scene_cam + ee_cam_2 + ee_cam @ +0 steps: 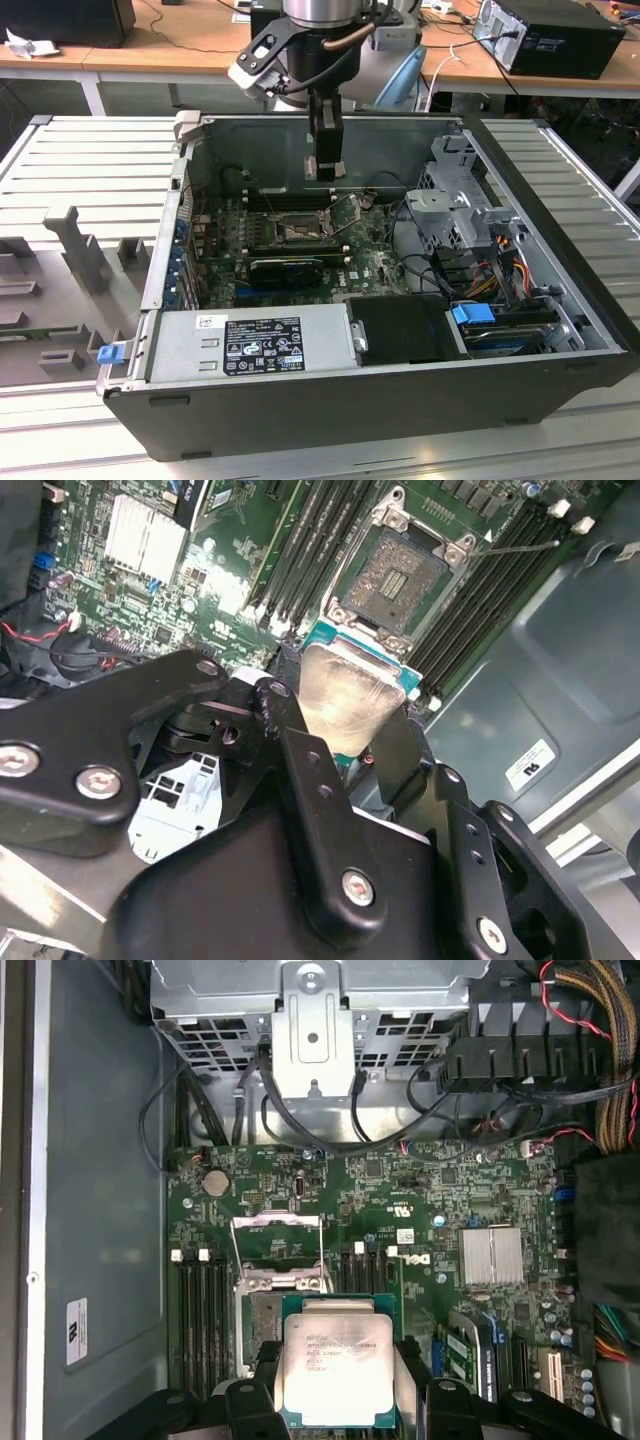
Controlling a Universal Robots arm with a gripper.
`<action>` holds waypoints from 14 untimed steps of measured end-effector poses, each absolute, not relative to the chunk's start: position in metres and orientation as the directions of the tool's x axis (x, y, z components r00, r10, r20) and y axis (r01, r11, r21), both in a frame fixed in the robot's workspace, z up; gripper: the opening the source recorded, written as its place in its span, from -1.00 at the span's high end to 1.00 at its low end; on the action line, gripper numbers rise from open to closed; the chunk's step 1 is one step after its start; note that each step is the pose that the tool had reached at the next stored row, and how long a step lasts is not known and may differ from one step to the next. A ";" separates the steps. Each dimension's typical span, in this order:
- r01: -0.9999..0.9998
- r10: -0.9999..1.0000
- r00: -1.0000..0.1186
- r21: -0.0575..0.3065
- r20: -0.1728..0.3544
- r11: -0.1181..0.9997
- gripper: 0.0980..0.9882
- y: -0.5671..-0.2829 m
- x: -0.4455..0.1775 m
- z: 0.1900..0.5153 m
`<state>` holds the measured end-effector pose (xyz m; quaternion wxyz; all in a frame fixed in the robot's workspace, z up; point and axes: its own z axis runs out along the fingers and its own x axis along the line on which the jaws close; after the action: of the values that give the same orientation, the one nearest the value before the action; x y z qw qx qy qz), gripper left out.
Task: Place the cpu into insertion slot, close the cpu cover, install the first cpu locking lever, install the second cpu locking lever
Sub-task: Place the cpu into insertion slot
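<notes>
My gripper (325,172) hangs inside the open computer case, well above the motherboard (370,265). It is shut on the cpu (335,1365), a square chip with a silvery top and green edge, pinched at two opposite sides. In the second wrist view the cpu (345,702) hovers in front of the insertion slot (395,575), whose brownish contact field lies bare. In the first wrist view the chip hides most of the insertion slot (258,1325). The cpu cover (278,1250) stands flipped open beside it. A thin locking lever (515,548) sticks out over the memory slots.
Black memory slots (200,1310) flank the socket on both sides. A silver heat sink (490,1255) sits on the board. The grey power supply (260,345) fills the case front, and a drive cage (460,200) with cables (500,260) lies at the exterior view's right.
</notes>
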<state>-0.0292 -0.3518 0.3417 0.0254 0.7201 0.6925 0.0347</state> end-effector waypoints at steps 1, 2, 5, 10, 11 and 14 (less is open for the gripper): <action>0.996 0.999 0.038 0.085 0.015 -0.040 0.03 -0.352 -0.029 0.340; 0.996 0.999 0.038 0.085 0.015 -0.040 0.03 -0.352 -0.029 0.340; 0.996 0.999 0.038 0.085 0.015 -0.040 0.03 -0.352 -0.029 0.337; 0.996 0.999 0.038 0.084 0.015 -0.040 0.03 -0.352 -0.029 0.336; 0.996 0.999 0.038 0.084 0.015 -0.040 0.03 -0.352 -0.029 0.336; 0.996 0.999 0.038 0.084 0.015 -0.040 0.03 -0.352 -0.029 0.334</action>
<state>-0.0291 -0.3518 0.3336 0.0253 0.7201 0.6925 0.0347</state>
